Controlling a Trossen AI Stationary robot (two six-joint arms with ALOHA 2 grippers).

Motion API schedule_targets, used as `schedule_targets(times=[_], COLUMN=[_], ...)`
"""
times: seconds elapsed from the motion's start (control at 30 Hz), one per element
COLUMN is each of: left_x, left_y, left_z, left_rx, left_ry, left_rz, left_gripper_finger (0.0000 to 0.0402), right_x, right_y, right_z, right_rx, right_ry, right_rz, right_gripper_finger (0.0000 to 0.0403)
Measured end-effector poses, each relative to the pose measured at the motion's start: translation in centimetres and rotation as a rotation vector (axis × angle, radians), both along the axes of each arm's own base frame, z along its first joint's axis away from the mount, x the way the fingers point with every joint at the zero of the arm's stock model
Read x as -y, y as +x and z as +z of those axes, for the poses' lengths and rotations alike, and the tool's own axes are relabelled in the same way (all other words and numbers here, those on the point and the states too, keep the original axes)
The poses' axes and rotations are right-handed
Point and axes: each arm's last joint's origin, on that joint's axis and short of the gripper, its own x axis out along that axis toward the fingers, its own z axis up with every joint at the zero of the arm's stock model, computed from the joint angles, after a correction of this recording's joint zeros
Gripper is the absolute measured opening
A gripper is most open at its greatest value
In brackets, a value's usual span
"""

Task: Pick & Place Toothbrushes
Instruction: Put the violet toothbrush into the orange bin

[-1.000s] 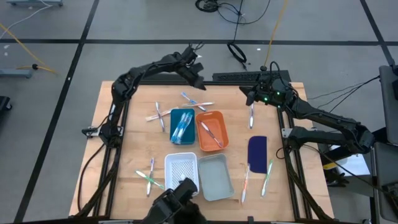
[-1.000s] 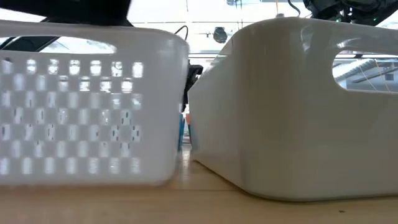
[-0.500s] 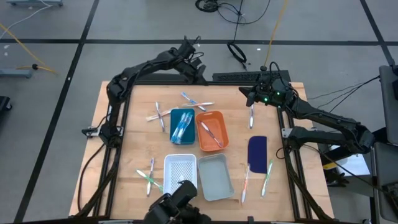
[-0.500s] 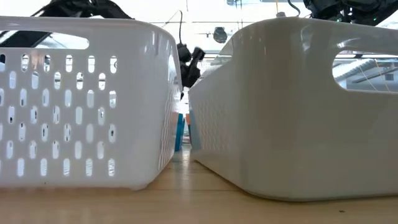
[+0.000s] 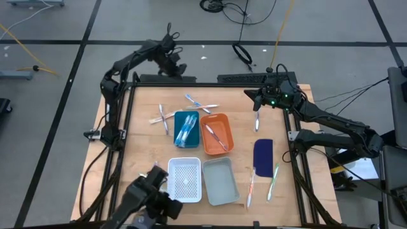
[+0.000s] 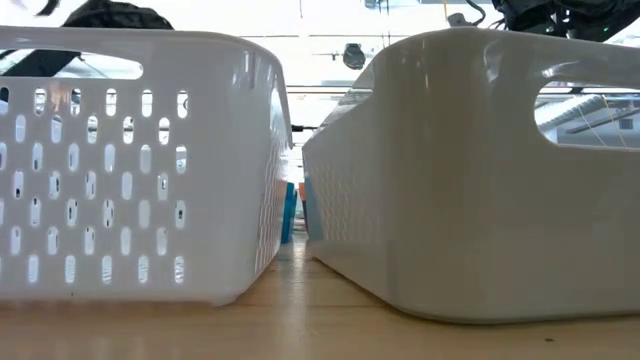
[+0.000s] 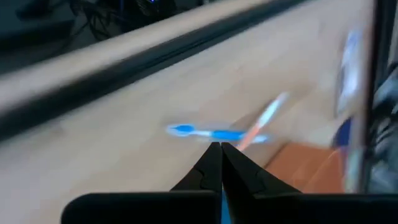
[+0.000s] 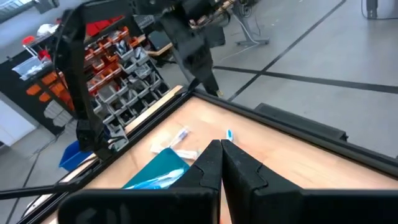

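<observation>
Several toothbrushes lie flat on the wooden table: a crossed pair (image 5: 198, 104) near the far edge, also in the left wrist view (image 7: 217, 132), others at the left (image 5: 163, 118) and right (image 5: 257, 118), and more at the near right (image 5: 252, 186). Some lie in the blue tray (image 5: 186, 127) and the orange tray (image 5: 216, 135). My left gripper (image 5: 175, 67) hangs shut beyond the table's far edge, its fingertips (image 7: 219, 149) together. My right gripper (image 5: 255, 97) stays shut above the far right corner (image 8: 219, 148), holding nothing.
A white perforated basket (image 5: 185, 178) and a grey tray (image 5: 220, 180) stand near the front edge and fill the low view (image 6: 130, 170) (image 6: 470, 170). A dark blue flat piece (image 5: 262, 154) lies at the right. A dark bulky shape (image 5: 149, 200) overhangs the near edge.
My left gripper has swung from above the table's far edge toward the left and farther back, beyond the edge, rolling as it went; it has left the gap between the baskets in the low view. The dark shape at the near edge has shifted left.
</observation>
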Motion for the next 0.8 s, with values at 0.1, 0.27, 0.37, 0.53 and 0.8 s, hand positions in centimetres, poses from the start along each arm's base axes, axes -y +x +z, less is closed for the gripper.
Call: schedule_targets(times=[0.1,0.27,0.37,0.53,0.8], left_x=[-0.4,-0.9,-0.8,0.8,1.3], left_y=[-1.1,-3.8,-3.8,-0.5,1.6], left_z=[-1.9,-4.0,-4.9,-5.4,-5.5], left_rx=[-0.047,-0.302,-0.320,-0.372,-0.439], left_ry=[0.000,-0.018,-0.030,0.128,0.379], left_rz=[-0.122,-0.201,-0.293,-0.563,-0.917], left_gripper_finger=[0.0005,0.0005,0.0002,0.0004,0.0008], right_x=[0.0,0.0,0.0,0.0,0.0], right_y=[0.0,0.0,0.0,0.0,0.0], right_z=[0.0,0.0,0.0,0.0,0.0], right_rx=[0.000,0.004,0.004,0.004,0.016], right_ry=[-0.001,0.007,0.008,0.008,0.036], right_rz=[0.000,-0.001,-0.003,-0.007,-0.013], right_gripper_finger=[0.0000,0.0000,0.0000,0.0000,0.0000])
